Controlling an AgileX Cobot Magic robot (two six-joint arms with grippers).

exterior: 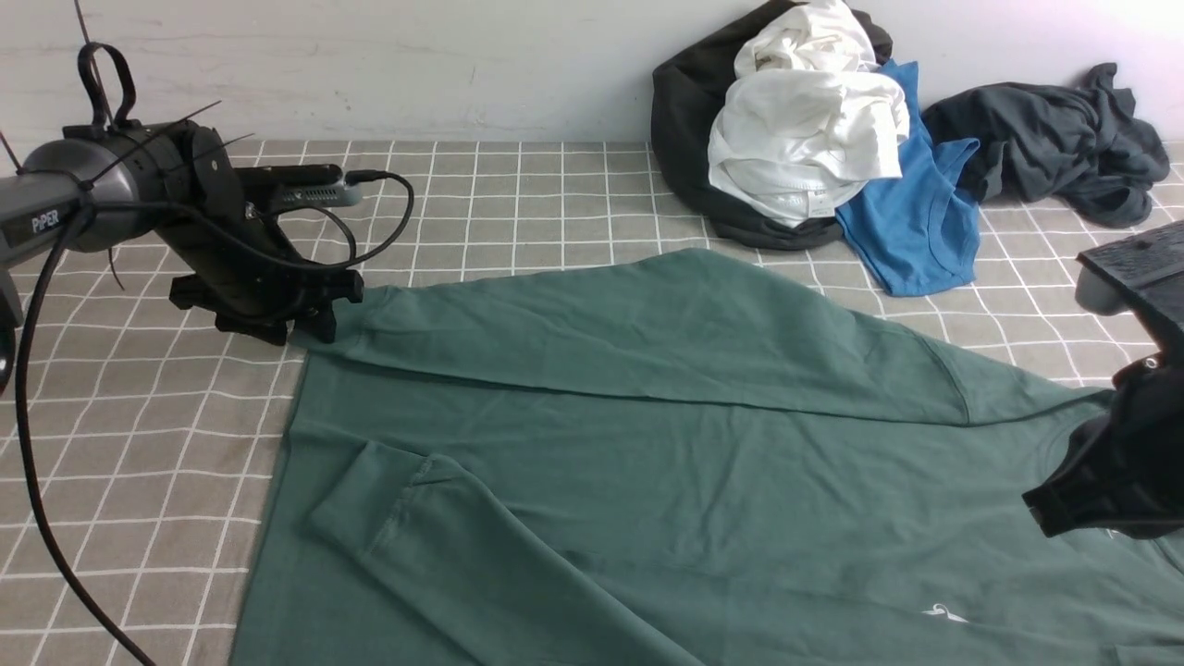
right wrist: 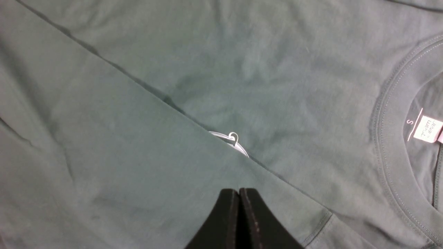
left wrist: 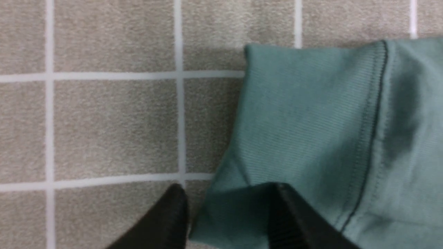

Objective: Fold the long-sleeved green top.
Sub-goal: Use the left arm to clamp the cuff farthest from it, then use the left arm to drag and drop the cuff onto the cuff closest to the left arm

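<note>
Green top (exterior: 647, 462) beneath both tools (left wrist: 228, 214) (right wrist: 238, 221)

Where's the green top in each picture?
Front: the green top fills the lower middle and right.
Left wrist: right side, one edge between the left gripper's fingertips.
Right wrist: nearly everywhere.
Landmark in the front and right wrist views only: the white chest logo.

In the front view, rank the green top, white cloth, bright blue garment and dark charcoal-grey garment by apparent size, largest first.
1. Green top
2. Unsure, too alike: white cloth, charcoal-grey garment
3. Blue garment
</note>
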